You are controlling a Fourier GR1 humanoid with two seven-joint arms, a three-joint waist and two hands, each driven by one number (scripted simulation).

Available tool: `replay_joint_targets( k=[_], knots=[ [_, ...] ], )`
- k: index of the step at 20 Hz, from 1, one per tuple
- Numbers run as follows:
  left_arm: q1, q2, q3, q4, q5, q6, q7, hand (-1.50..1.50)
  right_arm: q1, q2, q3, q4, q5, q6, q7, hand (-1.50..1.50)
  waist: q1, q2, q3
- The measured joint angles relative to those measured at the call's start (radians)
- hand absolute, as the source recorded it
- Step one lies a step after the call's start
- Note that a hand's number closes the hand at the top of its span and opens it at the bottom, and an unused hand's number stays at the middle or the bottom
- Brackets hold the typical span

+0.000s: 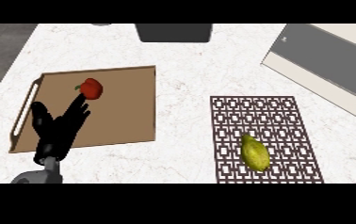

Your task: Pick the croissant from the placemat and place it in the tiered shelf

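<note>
No words to be read, no numbers, no labels, no brand names, no signs seen on anything, only a plain pattern with no letters.

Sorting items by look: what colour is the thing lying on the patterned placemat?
Yellow-green, seen in the head view.

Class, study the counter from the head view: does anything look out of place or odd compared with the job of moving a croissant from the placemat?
Yes. The placemat holds a yellow-green fruit, not a croissant. A red pepper lies on the brown tray. No croissant shows anywhere. Only the left hand shows, open.
</note>
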Motion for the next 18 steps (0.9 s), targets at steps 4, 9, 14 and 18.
replay_joint_targets(
  k=[4,9,14,18],
  knots=[
    [0.007,-0.007,-0.001,-0.002,-0.003,-0.008,-0.006,0.00,-0.010,-0.036,0.006,0.124,0.006,-0.058,-0.075,1.50,0.003,0.001,0.000],
    [0.004,-0.026,-0.011,-0.017,-0.019,0.009,0.007,0.00,-0.042,-0.063,0.012,0.280,0.022,-0.154,-0.151,1.50,0.006,0.002,0.000],
    [-0.002,-0.031,-0.007,-0.008,-0.024,0.005,0.006,0.00,-0.053,-0.093,0.013,0.409,0.030,-0.236,-0.239,1.50,0.008,0.002,0.001],
    [-0.009,-0.024,0.006,0.011,-0.020,-0.013,-0.016,0.00,-0.066,-0.107,0.005,0.498,0.022,-0.297,-0.319,1.50,0.010,0.002,0.002]
  ],
)
